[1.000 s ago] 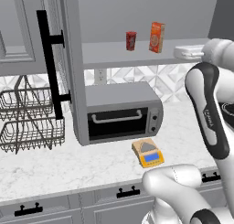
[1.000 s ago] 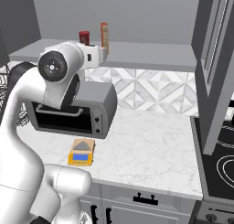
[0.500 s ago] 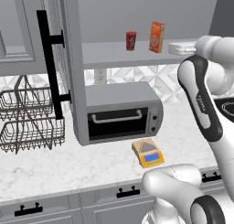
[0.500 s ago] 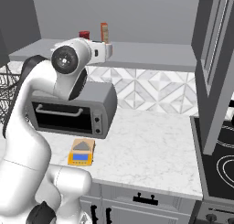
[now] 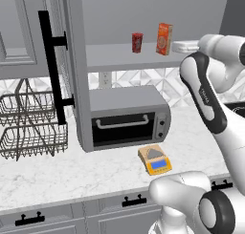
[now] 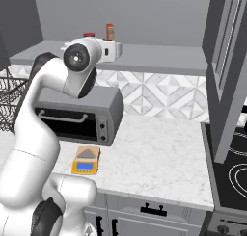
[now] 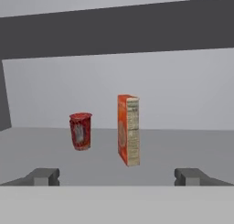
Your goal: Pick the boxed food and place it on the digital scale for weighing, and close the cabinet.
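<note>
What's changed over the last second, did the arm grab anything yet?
Nothing grabbed. The arm has swung its hand toward the shelf; the open gripper now faces the boxed food. The box, red can, digital scale and open cabinet door stayed put.

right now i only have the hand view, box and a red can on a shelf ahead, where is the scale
Observer: The scale is on the counter below that shelf, just in front of the toaster oven.
Operator: anything on it
Observer: No, its grey platform is bare.
Operator: and the cabinet door
Observer: The door on the can's side stands swung out, wide open, above the toaster oven's left end.
</note>
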Robot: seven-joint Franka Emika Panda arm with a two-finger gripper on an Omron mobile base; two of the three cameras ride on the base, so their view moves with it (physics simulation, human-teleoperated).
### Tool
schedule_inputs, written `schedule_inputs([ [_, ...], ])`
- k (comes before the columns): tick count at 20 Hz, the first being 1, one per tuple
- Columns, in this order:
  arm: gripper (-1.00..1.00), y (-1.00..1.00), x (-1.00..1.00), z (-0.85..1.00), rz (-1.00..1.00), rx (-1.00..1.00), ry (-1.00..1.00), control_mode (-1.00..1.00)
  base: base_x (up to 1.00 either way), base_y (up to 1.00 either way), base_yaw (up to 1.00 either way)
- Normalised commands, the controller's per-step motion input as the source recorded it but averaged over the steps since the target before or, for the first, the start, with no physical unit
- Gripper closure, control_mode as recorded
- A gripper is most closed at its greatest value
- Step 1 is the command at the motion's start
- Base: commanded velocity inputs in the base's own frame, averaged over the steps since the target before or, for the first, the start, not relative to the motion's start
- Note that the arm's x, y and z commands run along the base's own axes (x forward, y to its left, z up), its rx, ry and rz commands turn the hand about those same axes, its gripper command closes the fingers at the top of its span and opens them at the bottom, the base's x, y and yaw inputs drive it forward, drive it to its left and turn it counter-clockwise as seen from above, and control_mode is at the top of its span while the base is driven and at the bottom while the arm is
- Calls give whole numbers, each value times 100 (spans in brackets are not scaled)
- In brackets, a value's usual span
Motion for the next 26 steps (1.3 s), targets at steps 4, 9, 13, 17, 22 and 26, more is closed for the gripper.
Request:
schedule_inputs([
  [4, -100, -5, 29, 0, 0, 1, 0, -100, 0, 0, 0],
  [9, -100, 0, 27, 0, 0, 0, 0, -100, 0, 0, 0],
  [13, -100, -1, 34, 0, 0, 0, 0, -100, 0, 0, 0],
  [17, -100, 0, 42, 0, 0, 0, 0, -100, 0, 0, 0],
  [22, -100, 0, 43, 0, 0, 0, 0, -100, 0, 0, 0],
  [26, -100, 0, 48, 0, 2, 0, 0, -100, 0, 0, 0],
])
